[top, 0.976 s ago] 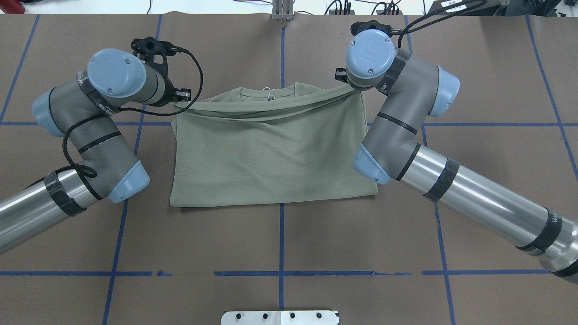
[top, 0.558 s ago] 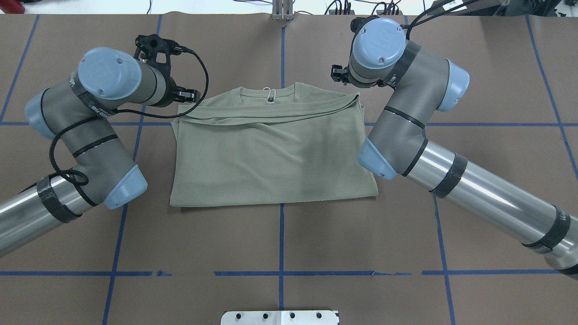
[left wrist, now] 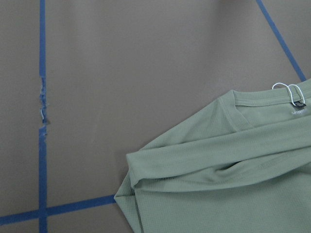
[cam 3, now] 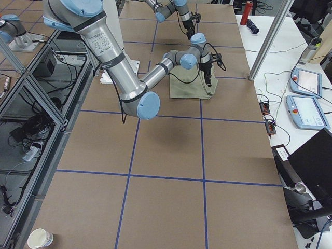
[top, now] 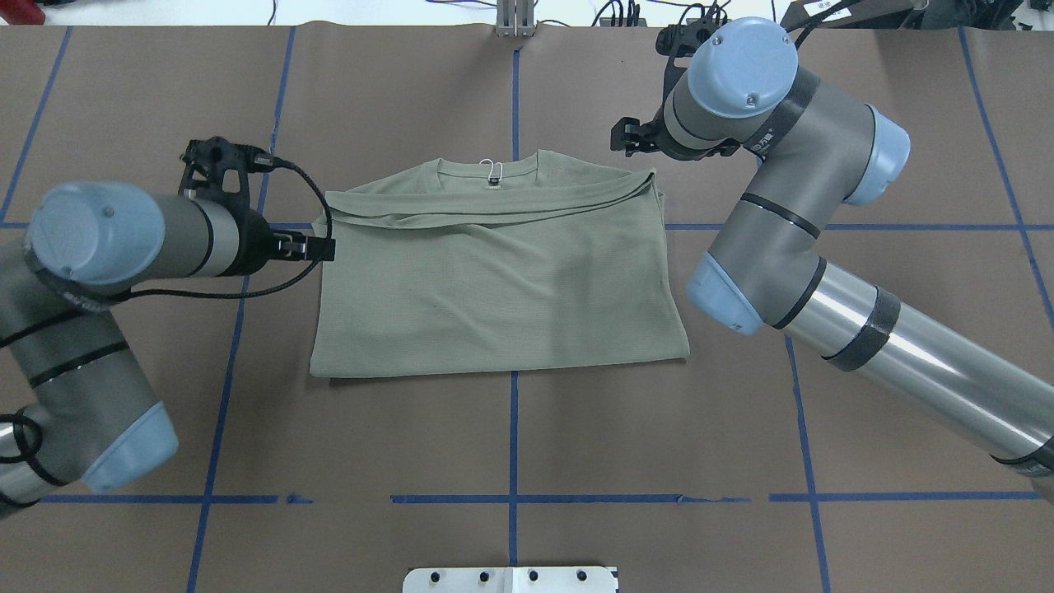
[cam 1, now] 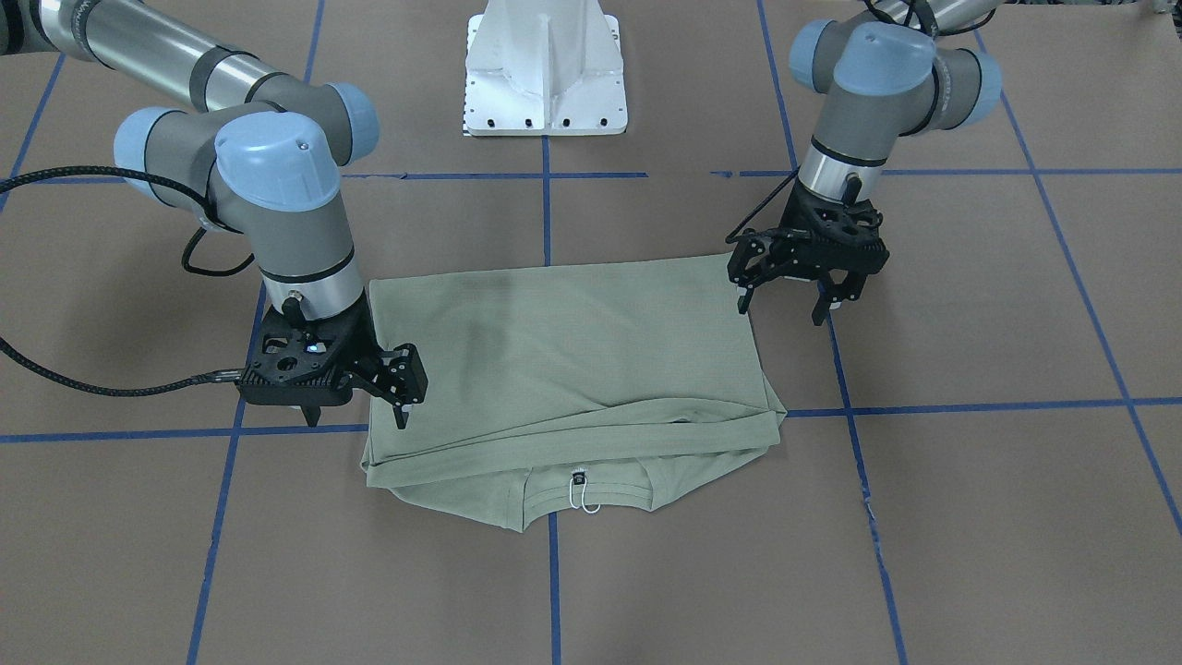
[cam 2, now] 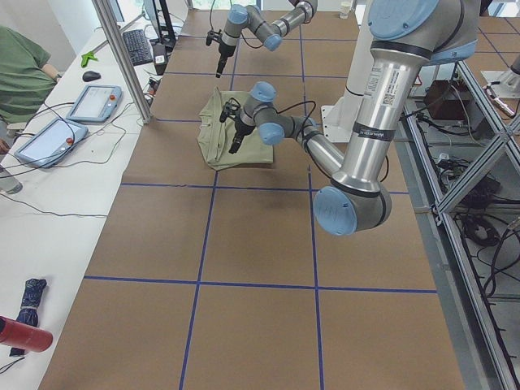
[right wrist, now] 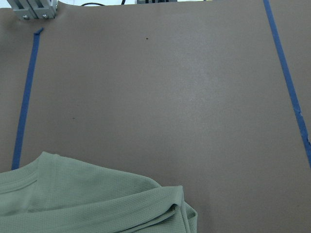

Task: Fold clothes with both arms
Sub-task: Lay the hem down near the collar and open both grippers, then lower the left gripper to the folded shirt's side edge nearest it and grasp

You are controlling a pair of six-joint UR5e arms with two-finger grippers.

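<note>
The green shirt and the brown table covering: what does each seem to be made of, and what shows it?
Shirt: likely a soft knit fabric, matte; fine grid texture, limp folds. Table covering: probably brown paper or card, matte; flat and dull, no sheen.

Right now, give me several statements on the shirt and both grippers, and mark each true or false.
1. The shirt lies folded on the table, its white loop tag showing. True.
2. The left gripper is clamped on the shirt. False: it is open, holding nothing.
3. The right gripper is open. True.
4. The collar faces the white pedestal base. False: the collar lies on the side away from it.
</note>
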